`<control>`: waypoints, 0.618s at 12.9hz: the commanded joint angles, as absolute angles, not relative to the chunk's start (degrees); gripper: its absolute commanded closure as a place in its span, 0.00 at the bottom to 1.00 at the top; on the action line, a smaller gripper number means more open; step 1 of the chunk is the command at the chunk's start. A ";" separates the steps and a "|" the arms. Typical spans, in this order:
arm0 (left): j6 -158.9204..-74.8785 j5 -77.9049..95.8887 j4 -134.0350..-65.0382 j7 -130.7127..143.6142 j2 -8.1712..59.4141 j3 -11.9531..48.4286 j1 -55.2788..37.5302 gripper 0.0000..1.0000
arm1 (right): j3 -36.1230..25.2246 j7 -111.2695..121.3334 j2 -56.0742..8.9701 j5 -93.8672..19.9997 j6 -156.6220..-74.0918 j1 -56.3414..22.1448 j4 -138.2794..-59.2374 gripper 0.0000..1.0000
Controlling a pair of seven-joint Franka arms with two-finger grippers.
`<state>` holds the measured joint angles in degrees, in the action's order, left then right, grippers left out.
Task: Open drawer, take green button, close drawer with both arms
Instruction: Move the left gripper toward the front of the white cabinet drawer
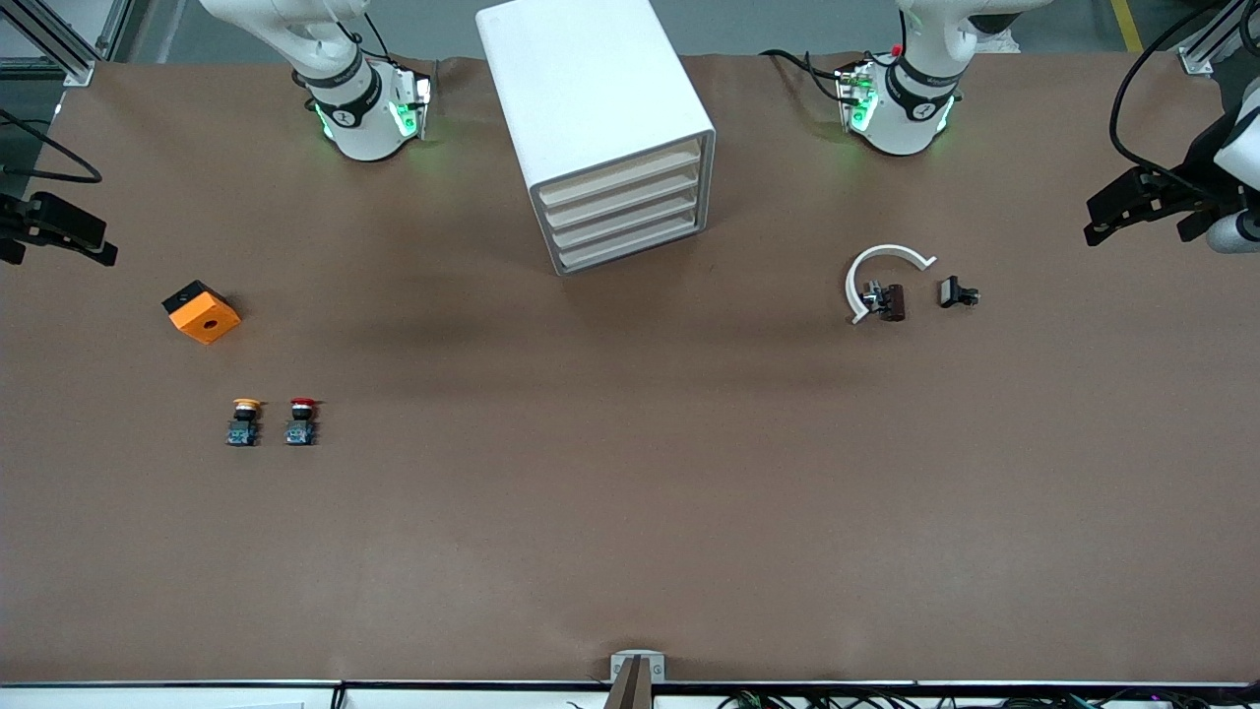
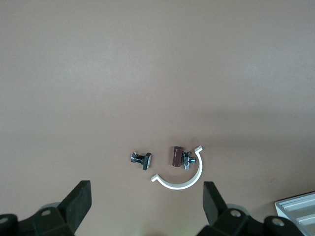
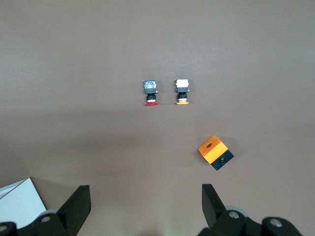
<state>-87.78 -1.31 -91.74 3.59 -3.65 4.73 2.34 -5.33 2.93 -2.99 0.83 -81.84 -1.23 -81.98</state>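
Observation:
The white drawer cabinet (image 1: 610, 138) stands at the middle of the table near the arms, with its several drawers (image 1: 625, 222) all shut. The green-capped button is out of view. My left gripper (image 2: 147, 196) is open and empty, high over the table near a white ring clamp (image 2: 184, 182). My right gripper (image 3: 146, 199) is open and empty, high over the table near an orange block. In the front view the white arms show, the left arm (image 1: 901, 98) and the right arm (image 1: 369, 103), and so do the grippers.
A red-capped button (image 1: 302, 421) and a yellow-capped button (image 1: 244, 421) stand toward the right arm's end, with an orange block (image 1: 202, 312) beside them. The ring clamp (image 1: 886, 252), a brown part (image 1: 891, 301) and a black bolt (image 1: 957, 292) lie toward the left arm's end. My black grippers (image 1: 59, 231) (image 1: 1142, 202) overhang both table ends.

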 commanded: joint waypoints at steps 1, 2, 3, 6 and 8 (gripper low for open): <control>-86.84 -1.49 -90.79 3.34 -2.56 4.66 2.29 0.00 | -5.36 3.60 -3.16 0.26 -81.91 -1.14 -81.47 0.00; -86.84 -1.49 -90.79 3.34 -1.94 4.66 2.37 0.00 | -5.36 3.60 -3.16 0.26 -81.91 -1.14 -81.47 0.00; -86.84 -1.49 -90.70 3.43 -1.76 4.66 2.20 0.00 | -5.36 3.60 -3.16 0.26 -81.91 -1.14 -81.47 0.00; -86.84 -2.80 -88.78 2.99 2.18 4.48 2.55 0.00 | -5.36 3.52 -3.16 0.35 -81.91 -1.14 -81.39 0.00; -86.84 -4.21 -88.15 2.99 5.87 4.31 2.64 0.00 | -5.36 3.43 -3.16 0.09 -81.91 -1.23 -81.39 0.00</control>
<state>-87.71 -2.70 -91.01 3.59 1.81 4.52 2.56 -5.33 2.93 -2.99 0.83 -81.99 -1.23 -81.98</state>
